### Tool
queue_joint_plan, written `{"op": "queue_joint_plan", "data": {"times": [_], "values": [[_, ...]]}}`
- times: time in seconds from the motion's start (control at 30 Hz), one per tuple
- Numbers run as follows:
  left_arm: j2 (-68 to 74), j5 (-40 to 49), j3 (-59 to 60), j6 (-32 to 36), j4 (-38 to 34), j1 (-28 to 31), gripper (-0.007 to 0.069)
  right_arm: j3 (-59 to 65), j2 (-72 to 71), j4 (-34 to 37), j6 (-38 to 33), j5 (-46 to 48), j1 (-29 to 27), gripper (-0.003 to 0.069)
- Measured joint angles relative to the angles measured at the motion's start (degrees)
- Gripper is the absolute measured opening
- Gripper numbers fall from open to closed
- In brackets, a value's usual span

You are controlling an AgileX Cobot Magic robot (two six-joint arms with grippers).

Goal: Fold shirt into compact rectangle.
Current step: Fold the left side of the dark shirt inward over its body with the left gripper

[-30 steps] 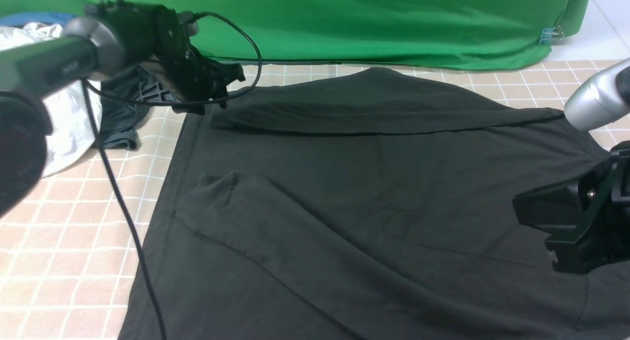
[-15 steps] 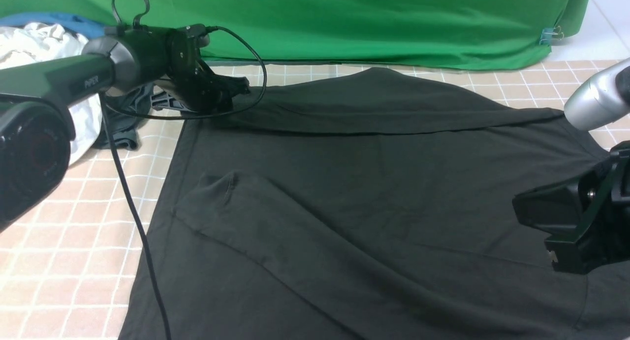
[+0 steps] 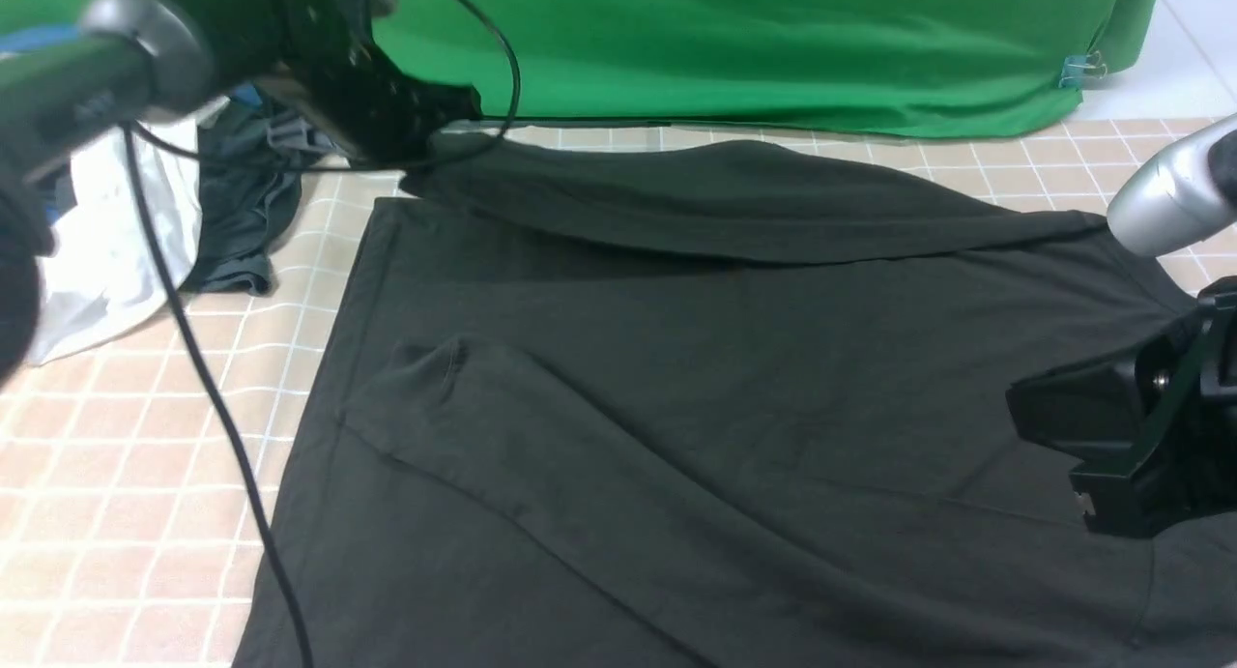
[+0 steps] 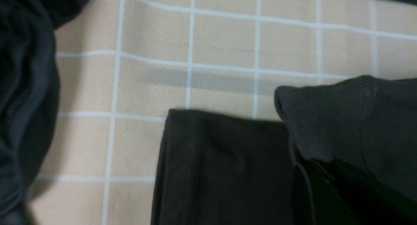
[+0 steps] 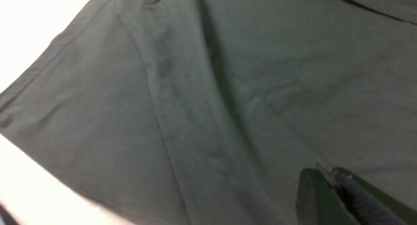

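Shirt [image 3: 734, 378]: soft, light, limp; take edges.
Left gripper [image 3: 440, 131]: clamped on shirt's ribbed edge.
Right gripper [image 5: 322, 177]: narrow, seemingly pinching shirt.

The left arm [image 3: 106, 64] stretches forward from the robot's left side, blurred, with its wrist held high. The left pincer [image 3: 430, 131] points toward the middle, jaws closed on a ribbed edge of the shirt [image 3: 725, 388]. The right arm [image 3: 1169, 199] comes in from the right and bends downward. The right pincer [image 3: 1049, 436] sits high, tips pointing left, jaws nearly together with ribbed cloth pinched between them.
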Motion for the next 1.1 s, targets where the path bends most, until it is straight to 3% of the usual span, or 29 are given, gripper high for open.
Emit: {"op": "queue_joint_plan", "data": {"times": [0.17,0.33,0.5,0.8,1.1], "values": [[-4.4,7.9,0.0,0.0,-0.1,0.0,0.0032,0.0,0.0,-7.5,1.4,0.0,0.0,0.0091],[-7.6,17.5,0.1,0.0,-2.1,0.0,0.0032,0.0,0.0,-22.8,12.3,1.8,0.0,0.0091],[-10.9,21.1,4.5,-0.1,-4.1,0.0,0.0032,0.0,0.0,-30.0,16.7,5.0,0.0,0.0091],[-19.4,21.2,16.6,-3.0,-2.8,0.0,0.0032,0.0,0.0,-31.7,17.8,6.5,0.0,0.0091],[-23.0,23.0,18.0,-4.0,0.0,0.0,0.0032,0.0,0.0,-31.7,17.9,6.5,0.0,0.0091]]}}
